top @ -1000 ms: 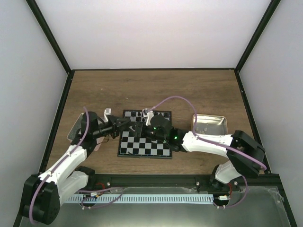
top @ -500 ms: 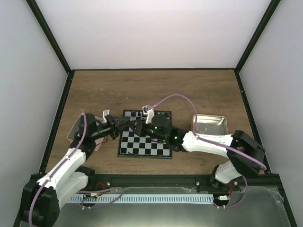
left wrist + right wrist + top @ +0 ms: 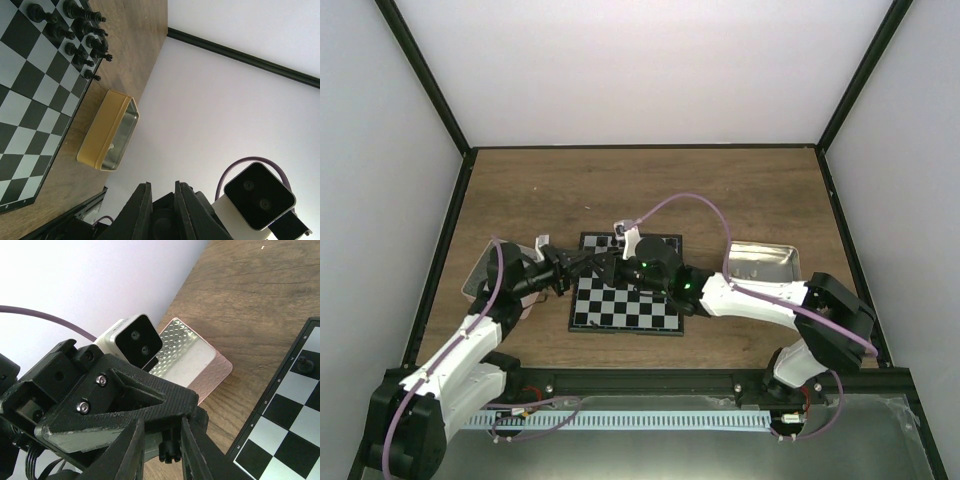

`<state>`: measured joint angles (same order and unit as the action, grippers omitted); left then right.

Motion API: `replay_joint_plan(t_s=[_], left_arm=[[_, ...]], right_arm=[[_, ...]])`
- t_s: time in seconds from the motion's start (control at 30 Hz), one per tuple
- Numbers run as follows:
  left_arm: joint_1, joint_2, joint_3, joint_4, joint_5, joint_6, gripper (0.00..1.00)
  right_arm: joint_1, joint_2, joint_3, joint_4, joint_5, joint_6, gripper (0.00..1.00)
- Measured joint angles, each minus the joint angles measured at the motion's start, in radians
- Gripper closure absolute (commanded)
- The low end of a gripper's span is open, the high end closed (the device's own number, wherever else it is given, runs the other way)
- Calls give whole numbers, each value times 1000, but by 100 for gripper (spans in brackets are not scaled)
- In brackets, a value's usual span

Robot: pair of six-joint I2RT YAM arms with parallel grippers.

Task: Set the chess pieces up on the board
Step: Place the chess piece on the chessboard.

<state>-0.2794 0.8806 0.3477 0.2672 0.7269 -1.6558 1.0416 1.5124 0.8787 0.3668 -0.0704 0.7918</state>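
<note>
A brown wooden counter (image 3: 650,190) sits inside white walls with black edging. On it, the checkered board (image 3: 630,300) lies flat a little ahead of the two arm bases. The left arm reaches in from the board's left side and the right arm from its right. Their tips meet in the air over the far left part of the board. The right gripper (image 3: 163,437) has its jaws a little apart with a small black chess piece (image 3: 169,450) between them. The piece lies close against one finger, but I cannot tell whether it is pinched. The left gripper (image 3: 163,187) faces it almost nose to nose, its jaws a narrow slit apart. I cannot tell whether they are holding anything. Just off the board's left edge a pink tray (image 3: 200,365) lies flat, partly under the left arm. Off the board's right edge, a short way clear of it, stands a tan tray (image 3: 100,135) with a shiny metal inside. A few pale bits lie in it, too small to name. One black piece (image 3: 302,362) stands alone on a square near the board's left edge. A cluster of black pieces (image 3: 75,30) stands upright in two rows at the board's far right corner.
</note>
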Motion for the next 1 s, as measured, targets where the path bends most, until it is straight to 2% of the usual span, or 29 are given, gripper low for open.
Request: replay_joint_plan(t_s=[0.73, 0.9, 1.0], left_arm=[[0, -4, -17, 65, 0, -115, 92], [0, 1, -24, 63, -2, -132, 91], [0, 10, -29, 65, -3, -142, 81]], right_arm=[[-8, 2, -16, 43, -43, -161, 82], [-10, 13, -16, 38, -53, -235, 96], [-12, 17, -16, 27, -56, -264, 99]])
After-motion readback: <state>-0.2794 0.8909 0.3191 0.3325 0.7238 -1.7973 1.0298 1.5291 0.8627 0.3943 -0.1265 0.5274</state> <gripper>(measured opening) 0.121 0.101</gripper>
